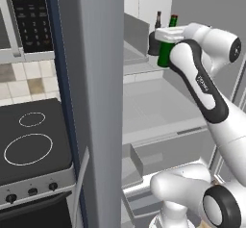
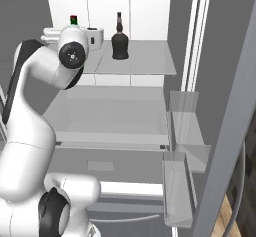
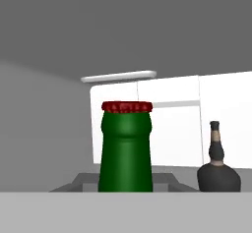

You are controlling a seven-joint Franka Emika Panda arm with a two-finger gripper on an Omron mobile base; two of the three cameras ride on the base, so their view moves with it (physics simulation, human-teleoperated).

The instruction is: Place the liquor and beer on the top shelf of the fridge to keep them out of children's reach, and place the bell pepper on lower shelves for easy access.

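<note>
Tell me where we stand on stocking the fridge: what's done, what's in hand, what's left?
Done: the liquor stands upright on the top shelf of the fridge. In hand: the pincer is shut on the beer, held upright at top-shelf height beside the liquor; whether its base rests on the shelf I cannot tell. Left: release the beer, then put the bell pepper on a lower shelf.

A rendered home kitchen: open fridge [image 1: 144, 107] at centre, glass-top stove [image 1: 29, 145] lower left, microwave [image 1: 29, 15] upper left.
</note>
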